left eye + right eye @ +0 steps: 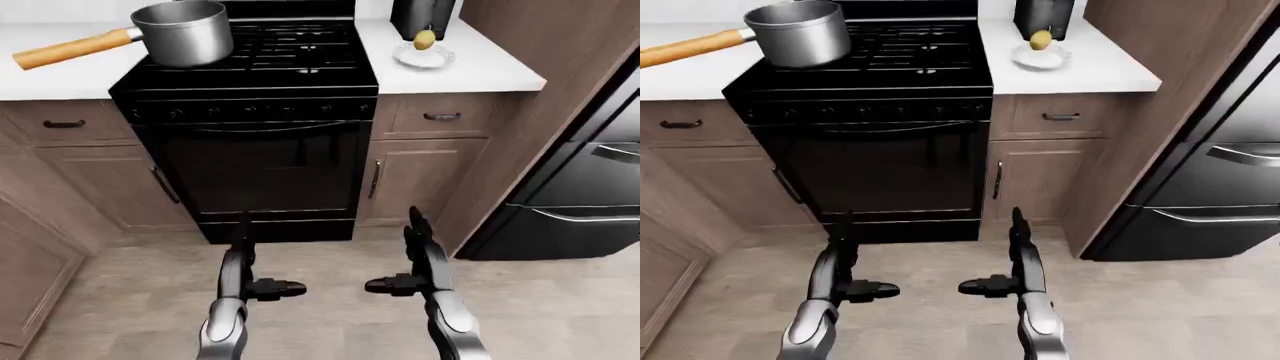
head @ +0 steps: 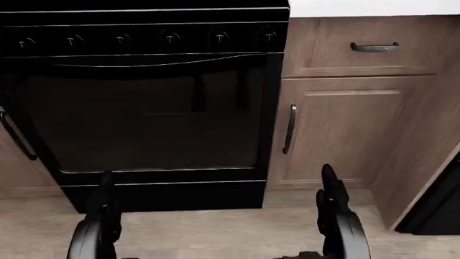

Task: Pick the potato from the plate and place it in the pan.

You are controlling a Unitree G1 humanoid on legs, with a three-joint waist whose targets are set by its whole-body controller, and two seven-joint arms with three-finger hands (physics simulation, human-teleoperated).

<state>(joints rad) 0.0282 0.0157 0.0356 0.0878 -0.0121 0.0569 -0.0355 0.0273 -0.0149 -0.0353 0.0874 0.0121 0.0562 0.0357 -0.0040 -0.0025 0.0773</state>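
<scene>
Left hand (image 1: 243,264), right hand (image 1: 420,253) low before stove (image 1: 250,112), fingers spread, empty. Potato (image 1: 425,39) on plate (image 1: 422,57), right of stove. Pan (image 1: 185,31) on stove's left burner.

The pan's wooden handle (image 1: 690,46) is cut off by the right-eye view's left edge. The dark appliance (image 1: 422,16) behind the potato (image 1: 424,39) is cropped at the top.
</scene>
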